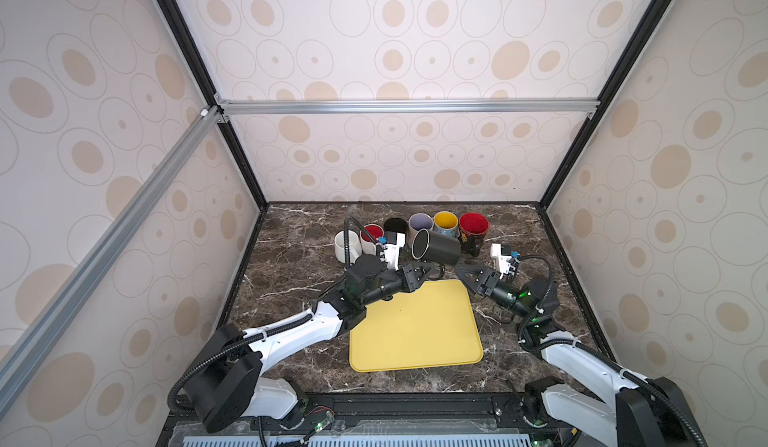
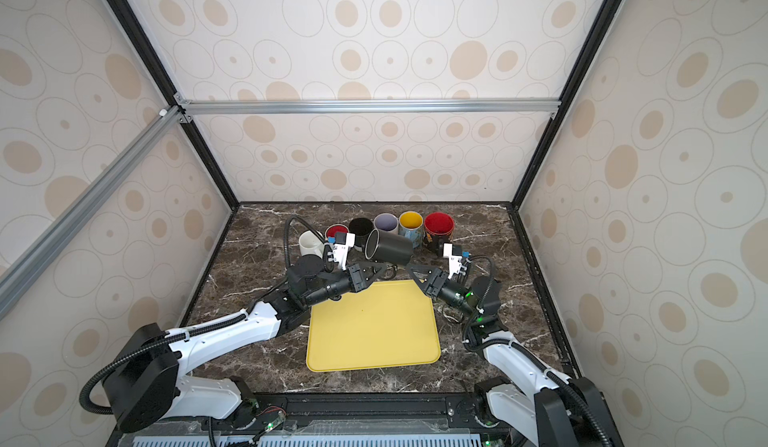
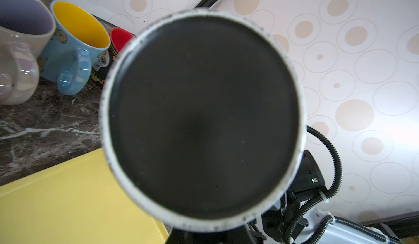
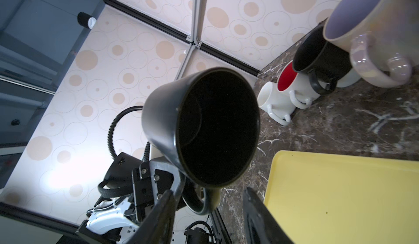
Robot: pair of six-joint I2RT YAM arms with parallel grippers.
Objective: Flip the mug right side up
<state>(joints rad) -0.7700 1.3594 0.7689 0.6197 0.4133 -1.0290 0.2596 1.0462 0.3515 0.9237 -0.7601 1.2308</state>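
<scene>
From the right wrist alone, left tool [image 4: 181,186] clamped on handle of sideways black mug [image 4: 204,127], right tool [image 4: 207,195] parted, empty; from the left wrist, only its base.

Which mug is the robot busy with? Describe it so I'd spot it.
Find the yellow tray on the marble table. Above its far edge, before the row of mugs, the left gripper holds a black mug in the air. Unlike its upright neighbours, it lies sideways.
</scene>
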